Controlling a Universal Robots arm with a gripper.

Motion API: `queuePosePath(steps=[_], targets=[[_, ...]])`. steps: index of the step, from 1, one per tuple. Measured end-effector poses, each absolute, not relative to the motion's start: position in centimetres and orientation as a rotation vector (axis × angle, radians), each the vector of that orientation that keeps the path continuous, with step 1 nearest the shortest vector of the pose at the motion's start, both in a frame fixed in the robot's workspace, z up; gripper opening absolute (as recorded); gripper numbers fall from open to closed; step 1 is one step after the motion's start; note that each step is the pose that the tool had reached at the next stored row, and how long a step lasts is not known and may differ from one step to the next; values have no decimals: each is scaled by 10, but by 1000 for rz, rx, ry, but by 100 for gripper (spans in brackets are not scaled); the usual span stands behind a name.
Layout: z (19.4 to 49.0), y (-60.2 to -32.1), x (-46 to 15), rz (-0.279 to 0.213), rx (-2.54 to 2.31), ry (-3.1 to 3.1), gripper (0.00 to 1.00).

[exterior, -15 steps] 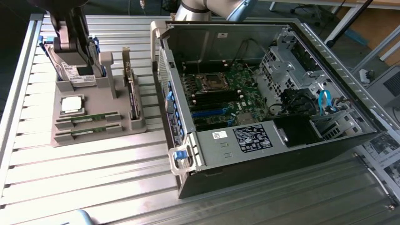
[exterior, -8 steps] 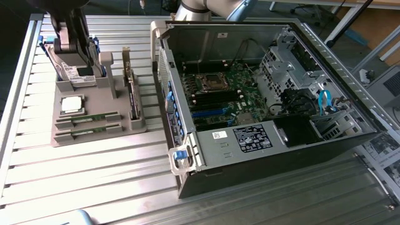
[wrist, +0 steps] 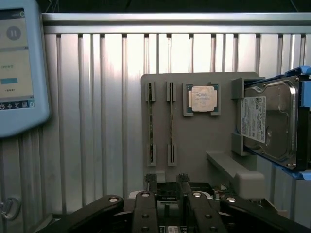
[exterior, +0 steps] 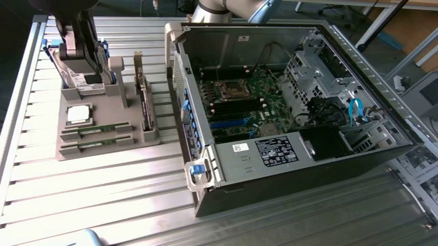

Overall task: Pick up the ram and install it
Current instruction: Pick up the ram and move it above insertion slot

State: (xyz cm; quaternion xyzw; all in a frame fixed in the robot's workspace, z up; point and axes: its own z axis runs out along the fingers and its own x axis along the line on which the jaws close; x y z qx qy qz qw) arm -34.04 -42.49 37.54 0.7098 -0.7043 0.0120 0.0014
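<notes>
**Open tool above the parts holder, both RAM sticks in their slots**

The tool (wrist: pixel 167 183) is partly open, its two fingers (wrist: pixel 150 187) standing apart with nothing between them; it holds nothing. In the exterior view the dark arm (exterior: pixel 72 31) stands over the far end of the grey parts holder (exterior: pixel 102 154), above the hard drive (exterior: pixel 85 82) that stands on edge in its blue-trimmed bracket.

The holder lies on the slatted aluminium table (exterior: pixel 102 195), to the exterior view's left of the open computer case (exterior: pixel 287 179). A RAM stick (wrist: pixel 170 121) sits on edge in a slot of the holder just beside the silver processor (wrist: pixel 202 98). A second RAM stick (wrist: pixel 150 124) sits parallel to it in the next slot, nearer the holder's edge. Neither stick touches the tool. An expansion card (exterior: pixel 143 102) stands upright in the holder on the side nearest the case.

Inside the case the motherboard (exterior: pixel 243 100) lies exposed, with its processor socket and rows of black and blue slots in sight. In the wrist view a pale blue touchscreen pendant (wrist: pixel 17 63) lies on the table, well apart from the holder.
</notes>
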Motion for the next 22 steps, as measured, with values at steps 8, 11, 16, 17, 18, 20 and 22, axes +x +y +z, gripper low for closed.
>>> queuePosePath(steps=[8,11,16,17,18,20,22], targets=[[374,-425,-341,38,2228,-2211,30],[373,-425,-341,38,2228,-2210,30],[373,-425,-341,38,2228,-2211,30],[372,-425,-341,38,2228,-2211,30],[372,-425,-341,38,2228,-2211,30],[372,-425,-341,38,2228,-2211,30],[371,-425,-341,38,2228,-2210,30]])
